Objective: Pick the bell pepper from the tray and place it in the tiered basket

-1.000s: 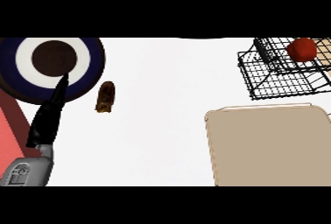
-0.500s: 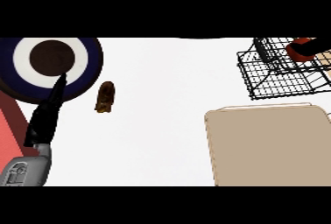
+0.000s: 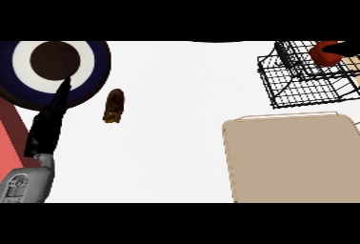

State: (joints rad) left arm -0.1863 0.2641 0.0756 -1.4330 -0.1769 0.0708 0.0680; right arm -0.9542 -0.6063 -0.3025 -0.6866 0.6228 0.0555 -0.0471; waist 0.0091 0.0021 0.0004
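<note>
i'm seeing lots of open white counter [image 3: 183, 143] mid-frame. the red bell pepper [image 3: 325, 53] is sitting in the tiered basket [image 3: 302, 81], half cut off top right and slightly further left than before. left robot hand [image 3: 51, 121] is resting straight-fingered, holding nothing, by the plate [image 3: 95, 62]; the tray [image 3: 295, 157] is bare.

One tray [image 3: 295, 159], one wire basket [image 3: 302, 83], one pepper [image 3: 325, 53], one plate [image 3: 55, 71], one brown item [image 3: 114, 106].
</note>
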